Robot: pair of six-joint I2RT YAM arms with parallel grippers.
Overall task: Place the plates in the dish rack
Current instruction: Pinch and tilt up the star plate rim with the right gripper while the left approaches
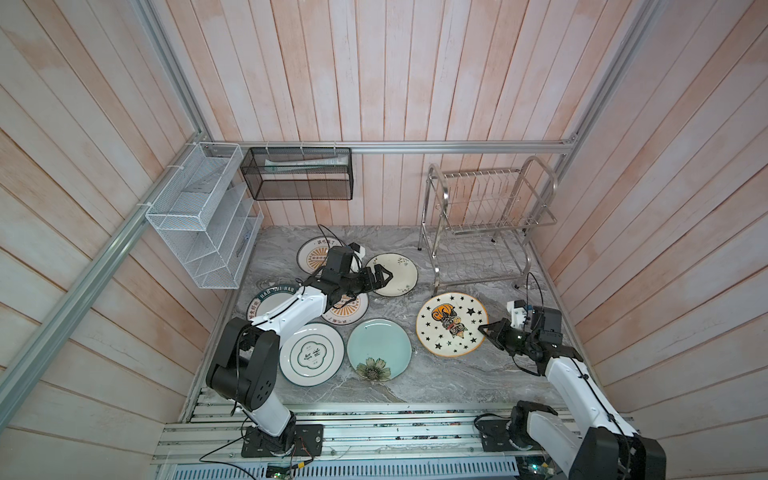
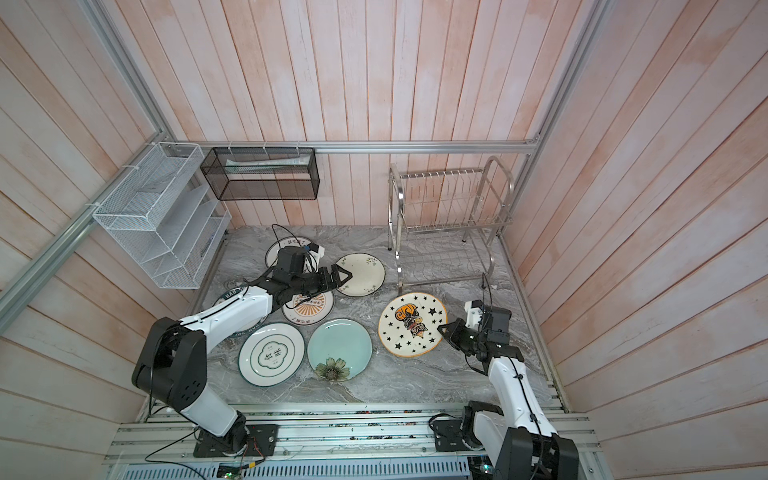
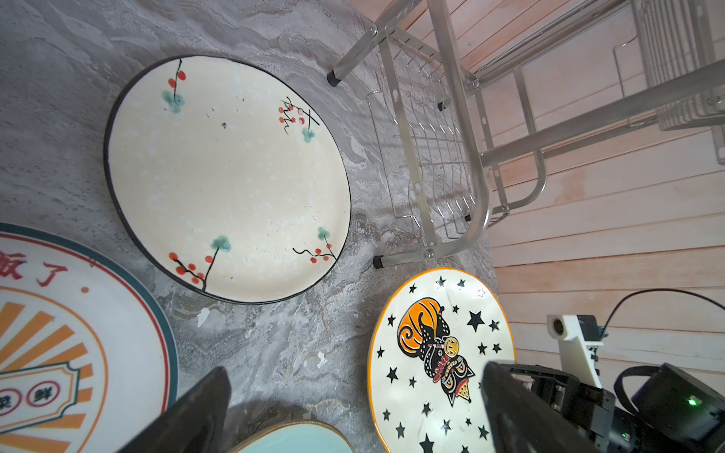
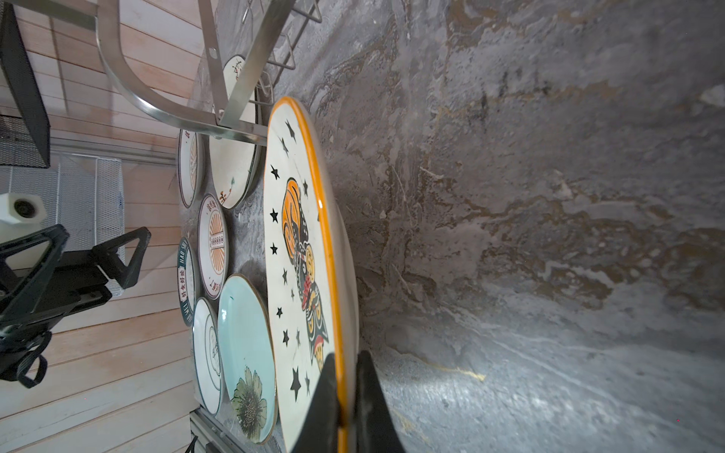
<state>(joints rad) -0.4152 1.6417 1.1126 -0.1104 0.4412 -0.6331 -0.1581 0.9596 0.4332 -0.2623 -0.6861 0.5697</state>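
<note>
My right gripper is shut on the right rim of the yellow-rimmed star plate, one finger above and one below. My left gripper hangs open and empty over the left edge of the cream plate. The steel dish rack stands at the back right with no plates in it. Flat on the counter lie two sunburst plates, a dark-green lettered plate, a green-ringed white plate and a pale-blue flower plate.
A white mesh basket and a black mesh box hang on the back-left walls. Wooden walls close in the counter on three sides. An aluminium rail with both arm bases runs along the front.
</note>
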